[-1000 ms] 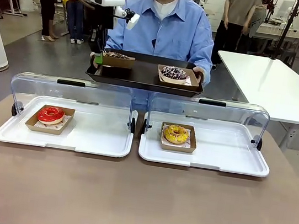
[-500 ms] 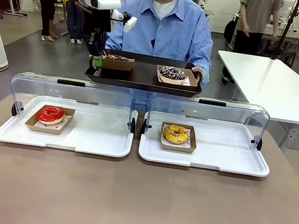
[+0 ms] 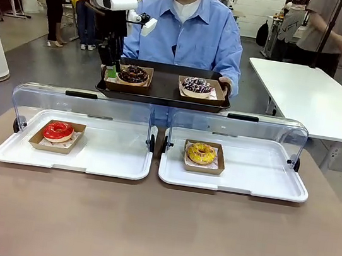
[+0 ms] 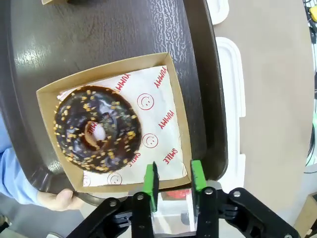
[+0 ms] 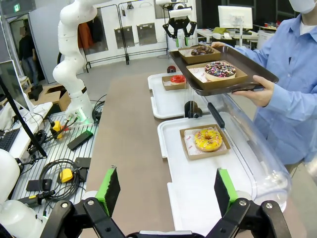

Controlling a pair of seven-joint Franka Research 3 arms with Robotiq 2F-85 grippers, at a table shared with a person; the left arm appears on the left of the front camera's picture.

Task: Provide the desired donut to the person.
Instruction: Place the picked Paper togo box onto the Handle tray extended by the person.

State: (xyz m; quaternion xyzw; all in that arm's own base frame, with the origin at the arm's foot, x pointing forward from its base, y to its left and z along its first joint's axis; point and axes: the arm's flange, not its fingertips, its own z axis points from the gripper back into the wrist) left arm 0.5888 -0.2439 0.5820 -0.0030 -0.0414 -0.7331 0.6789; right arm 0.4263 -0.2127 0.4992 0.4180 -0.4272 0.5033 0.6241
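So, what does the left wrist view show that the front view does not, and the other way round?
Left wrist view alone: red print and smiley faces on the paper under the chocolate donut, and the left hand with its green pads apart beside the box edge, holding nothing.

Front view alone: the sprinkled donut on the tray, the red donut and the yellow donut in the two white display trays, and the person's blue shirt.

Both: the chocolate donut in its cardboard box on the dark tray that the person holds.
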